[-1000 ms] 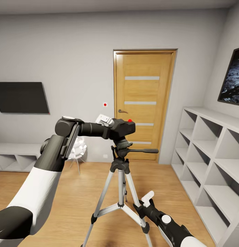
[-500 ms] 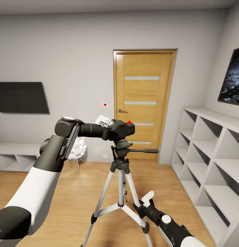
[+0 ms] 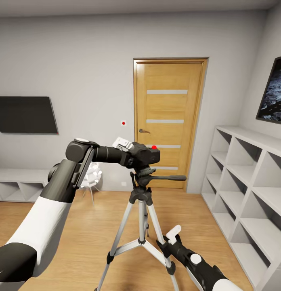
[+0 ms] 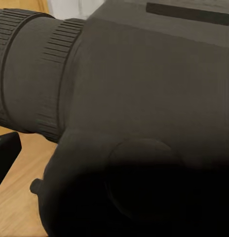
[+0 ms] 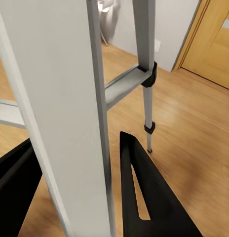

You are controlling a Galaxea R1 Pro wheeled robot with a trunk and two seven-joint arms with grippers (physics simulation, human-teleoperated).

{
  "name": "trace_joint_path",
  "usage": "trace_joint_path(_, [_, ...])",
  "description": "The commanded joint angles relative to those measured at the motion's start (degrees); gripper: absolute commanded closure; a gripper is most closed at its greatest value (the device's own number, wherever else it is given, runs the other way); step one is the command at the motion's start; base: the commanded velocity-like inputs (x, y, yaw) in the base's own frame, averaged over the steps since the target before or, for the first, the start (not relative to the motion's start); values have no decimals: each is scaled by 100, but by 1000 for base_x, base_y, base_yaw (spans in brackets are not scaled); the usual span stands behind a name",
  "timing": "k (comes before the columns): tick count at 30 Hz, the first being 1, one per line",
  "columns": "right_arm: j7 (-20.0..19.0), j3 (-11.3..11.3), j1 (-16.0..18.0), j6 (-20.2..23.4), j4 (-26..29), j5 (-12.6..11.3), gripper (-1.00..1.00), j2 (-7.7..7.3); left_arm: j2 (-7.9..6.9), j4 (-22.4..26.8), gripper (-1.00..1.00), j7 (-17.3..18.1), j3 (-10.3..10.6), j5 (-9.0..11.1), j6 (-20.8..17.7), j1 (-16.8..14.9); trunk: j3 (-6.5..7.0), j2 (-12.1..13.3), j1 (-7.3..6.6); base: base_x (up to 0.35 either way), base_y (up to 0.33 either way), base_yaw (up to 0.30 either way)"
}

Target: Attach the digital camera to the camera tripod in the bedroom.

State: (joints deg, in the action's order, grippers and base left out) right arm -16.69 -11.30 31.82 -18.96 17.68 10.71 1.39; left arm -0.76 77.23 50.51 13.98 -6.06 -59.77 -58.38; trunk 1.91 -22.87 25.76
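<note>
Left claw (image 3: 130, 152) open at digital camera (image 3: 145, 155) w/ jaws not clamped on its body, just above camera tripod (image 3: 141, 210) head. Camera prob. rigid, light, matte so not slippery; hold by body, not lens. Right claw (image 5: 80, 197) open around a tripod leg; stand looks stiff but tippy.

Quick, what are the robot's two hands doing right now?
Left gripper: open at the digital camera, just above the camera tripod head.
Right gripper: open, fingers either side of a tripod leg, not clamped.
</note>
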Motion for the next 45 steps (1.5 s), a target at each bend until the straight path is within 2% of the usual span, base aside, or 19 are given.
trace_joint_path(1, [34,-101,2,-14,7,19,100,1,-2,5,-100,55,4,-18,-23,-2,-2,-5,2,0,0,0])
trace_joint_path(13, [34,-101,4,-34,-45,19,100,1,-48,68,-100,55,-13,-18,-23,-2,-2,-5,2,0,0,0])
trace_joint_path(14, [34,-101,4,-35,-51,19,100,1,-83,107,-100,55,-18,-18,-23,0,-2,-5,2,0,0,0])
trace_joint_path(15, [34,-101,3,-37,-63,19,100,1,-216,300,-100,65,-24,-14,-23,-2,-2,-5,2,0,0,0])
trace_joint_path(23, [40,-101,4,-30,-70,19,100,1,-403,550,-100,80,-34,-9,-23,0,-2,-5,2,0,0,0])
trace_joint_path(27, [42,-101,5,-29,-71,19,100,1,-518,612,-100,96,-166,-9,-23,-2,-2,-5,2,0,0,0])
trace_joint_path(29, [42,-98,6,-26,-72,19,100,1,-632,752,-100,151,-381,-6,-23,-3,-2,-5,2,0,0,0])
trace_joint_path(31, [43,-96,4,-25,-72,19,100,1,-686,824,-100,208,-516,-4,-23,-3,-2,-5,2,0,0,0])
trace_joint_path(32, [43,-94,3,-23,-72,19,100,1,-740,876,-100,279,-666,-3,-23,-2,-2,-5,2,0,0,0])
trace_joint_path(34, [43,-93,3,-22,-72,19,100,1,-798,910,-100,374,-831,-2,-23,-2,-2,-5,2,0,0,0])
trace_joint_path(36, [43,-89,7,-21,-72,19,100,1,-928,945,-100,626,-1188,-1,-23,-2,-2,-5,2,0,0,0])
trace_joint_path(39, [43,-86,6,-22,-72,19,100,1,-1032,957,-100,859,-1454,-1,-23,-2,-2,-5,2,0,0,0])
trace_joint_path(42, [43,-84,7,-21,-72,19,100,1,-1187,965,-100,1217,-1880,0,-23,-2,-2,-5,2,0,0,0])
trace_joint_path(45, [48,-84,6,-19,-72,19,100,1,-1278,964,-100,1386,-2186,0,-23,-4,-2,-5,2,0,0,0])
